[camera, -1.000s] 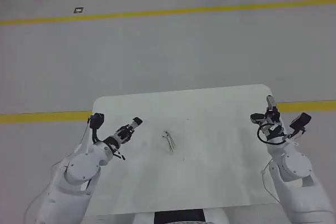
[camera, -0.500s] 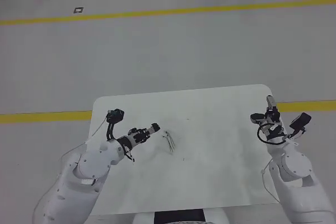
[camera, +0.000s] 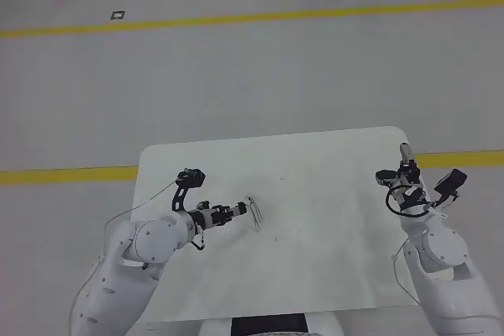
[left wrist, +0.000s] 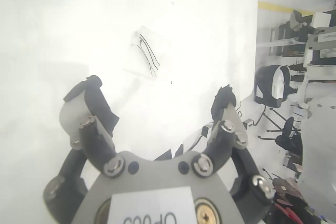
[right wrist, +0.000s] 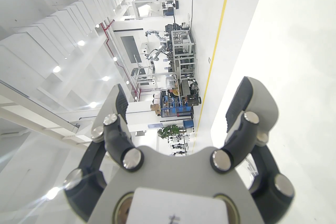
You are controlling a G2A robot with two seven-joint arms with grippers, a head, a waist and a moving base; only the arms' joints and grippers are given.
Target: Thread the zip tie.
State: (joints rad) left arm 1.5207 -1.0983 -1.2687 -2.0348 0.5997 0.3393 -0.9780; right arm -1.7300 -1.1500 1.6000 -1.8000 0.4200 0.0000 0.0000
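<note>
The white table (camera: 336, 252) stood on a pale grey floor (camera: 260, 76). One yellow line (camera: 59, 175) ran beneath it near its far edge; a second yellow line (camera: 235, 18) lay farther off, with a small dark square (camera: 118, 15) just beside it. Across the hall stood framed workstations (right wrist: 181, 51) and a potted plant (right wrist: 168, 130).

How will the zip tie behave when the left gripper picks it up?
The zip tie looks hair-thin and curved, so probably floppy and very light. Lying flat on the smooth table, it may slide away from the left gripper.
</note>
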